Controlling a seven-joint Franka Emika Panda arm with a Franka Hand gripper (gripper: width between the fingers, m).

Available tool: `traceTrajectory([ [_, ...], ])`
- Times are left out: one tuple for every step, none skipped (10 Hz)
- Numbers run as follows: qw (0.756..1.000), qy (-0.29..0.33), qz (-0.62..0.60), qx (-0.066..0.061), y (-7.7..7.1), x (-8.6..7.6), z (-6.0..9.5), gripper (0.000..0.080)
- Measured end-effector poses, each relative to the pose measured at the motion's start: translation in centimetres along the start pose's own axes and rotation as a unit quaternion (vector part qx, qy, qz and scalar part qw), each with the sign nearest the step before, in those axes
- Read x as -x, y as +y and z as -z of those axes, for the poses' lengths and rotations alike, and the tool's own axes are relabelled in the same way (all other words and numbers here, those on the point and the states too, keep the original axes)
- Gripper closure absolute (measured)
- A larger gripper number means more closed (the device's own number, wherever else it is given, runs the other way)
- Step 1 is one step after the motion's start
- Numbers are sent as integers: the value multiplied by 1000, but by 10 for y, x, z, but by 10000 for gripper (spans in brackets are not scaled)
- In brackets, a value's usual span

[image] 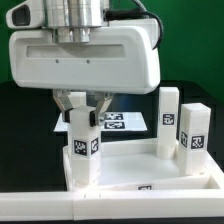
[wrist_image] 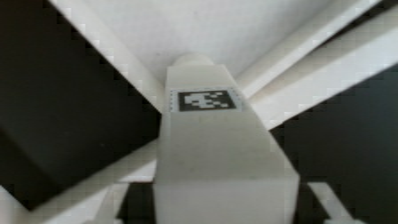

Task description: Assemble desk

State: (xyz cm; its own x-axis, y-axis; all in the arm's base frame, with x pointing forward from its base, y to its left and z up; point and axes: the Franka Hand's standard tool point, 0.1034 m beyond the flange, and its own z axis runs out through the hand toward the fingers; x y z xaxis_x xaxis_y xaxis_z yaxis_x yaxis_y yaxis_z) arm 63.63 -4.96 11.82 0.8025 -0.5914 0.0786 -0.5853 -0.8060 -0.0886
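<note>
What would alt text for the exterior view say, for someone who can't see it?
The robot's hand reaches down around the top of a white tagged desk leg standing at the near corner of the rimmed white desk panel. Two more tagged legs stand upright at the exterior view's right, with the marker board behind.

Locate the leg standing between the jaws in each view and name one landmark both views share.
Exterior view: the leg stands upright at lower centre-left, directly under the gripper, at the near corner of the desk panel, jaws on either side of its top.
Wrist view: the leg fills the centre, seen lengthwise from above.
Shared landmark: the black-and-white tag on that leg.
</note>
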Motion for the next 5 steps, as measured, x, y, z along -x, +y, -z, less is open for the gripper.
traceTrajectory([
  [995,1,-95,2,2,0,0,513],
  [977,0,-212,-8,6,-2,-1,513],
  [957,-7,-288,-17,11,-3,-1,513],
  [958,-7,-285,-16,10,-2,-1,513],
  [945,-8,-327,-15,11,-2,-1,513],
])
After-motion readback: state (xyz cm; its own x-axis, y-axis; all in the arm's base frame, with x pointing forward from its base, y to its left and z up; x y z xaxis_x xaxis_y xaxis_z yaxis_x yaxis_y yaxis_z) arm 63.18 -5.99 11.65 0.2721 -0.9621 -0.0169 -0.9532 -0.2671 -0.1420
